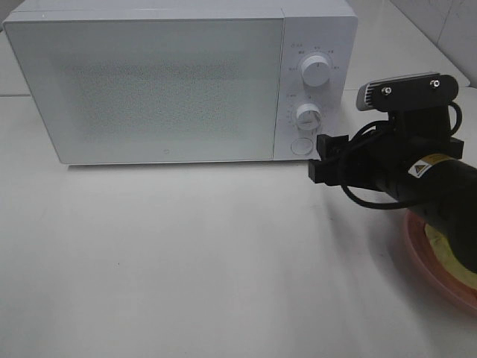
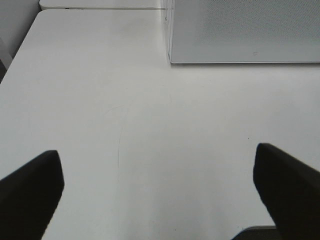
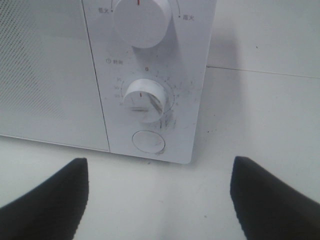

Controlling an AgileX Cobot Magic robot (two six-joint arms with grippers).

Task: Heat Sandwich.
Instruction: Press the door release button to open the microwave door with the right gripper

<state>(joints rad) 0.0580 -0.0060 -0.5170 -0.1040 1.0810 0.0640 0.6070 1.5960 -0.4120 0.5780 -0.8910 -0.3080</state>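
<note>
A white surface (image 1: 186, 261) fills the high view and carries a white microwave (image 1: 164, 82) with its door shut. The black right arm (image 1: 425, 183) reaches in from the right edge and covers much of a pink plate (image 1: 428, 268), which the frame also cuts off. The sandwich (image 1: 449, 255) lies on the plate, and only a tan, yellowish sliver shows past the arm. Only the right wrist view shows the control panel close up. There an upper knob (image 3: 142, 20), partly cut off, sits above a lower knob (image 3: 144, 100) and a round button (image 3: 148, 141). The right fingers (image 3: 47, 200) are spread wide in front of the panel, holding nothing. The left fingers (image 2: 32, 192), seen only in the left wrist view, are spread wide above the surface, also holding nothing.
</note>
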